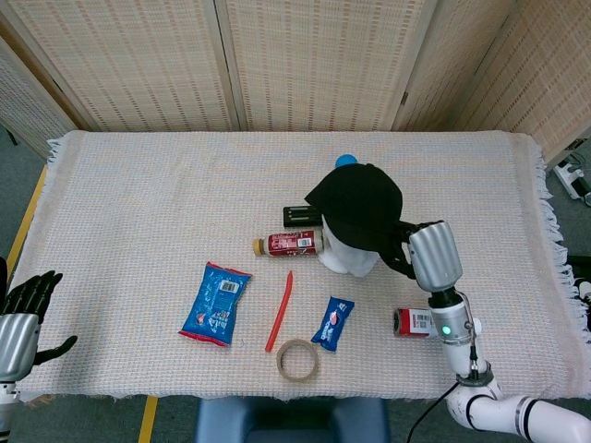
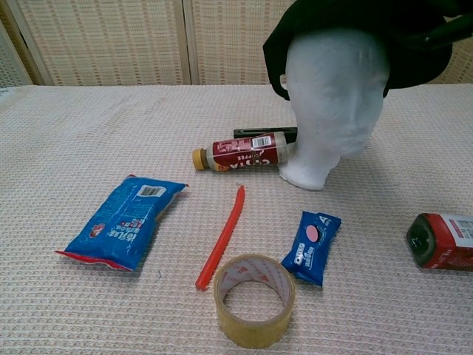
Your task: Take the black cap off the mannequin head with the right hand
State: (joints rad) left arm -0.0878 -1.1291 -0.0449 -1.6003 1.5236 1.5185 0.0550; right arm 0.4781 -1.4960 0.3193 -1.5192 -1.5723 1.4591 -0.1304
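Note:
The black cap (image 1: pixel 358 205) (image 2: pixel 355 29) sits lifted on the white mannequin head (image 2: pixel 332 103) (image 1: pixel 349 258), whose face and forehead now show below it. My right hand (image 1: pixel 420 254) grips the cap's brim at its right side; in the chest view only a dark finger (image 2: pixel 443 33) shows at the top right edge. At the bottom left corner of the head view, my left hand (image 1: pixel 23 314) hangs off the table with its fingers spread and nothing in it.
A red-labelled bottle (image 2: pixel 244 151) and a black box (image 1: pixel 300 215) lie left of the mannequin head, a blue ball (image 1: pixel 343 160) behind it. In front lie a blue snack pack (image 2: pixel 122 222), a red stick (image 2: pixel 222 237), a tape roll (image 2: pixel 253 299), a small blue packet (image 2: pixel 312 244), and a red can (image 2: pixel 441 240).

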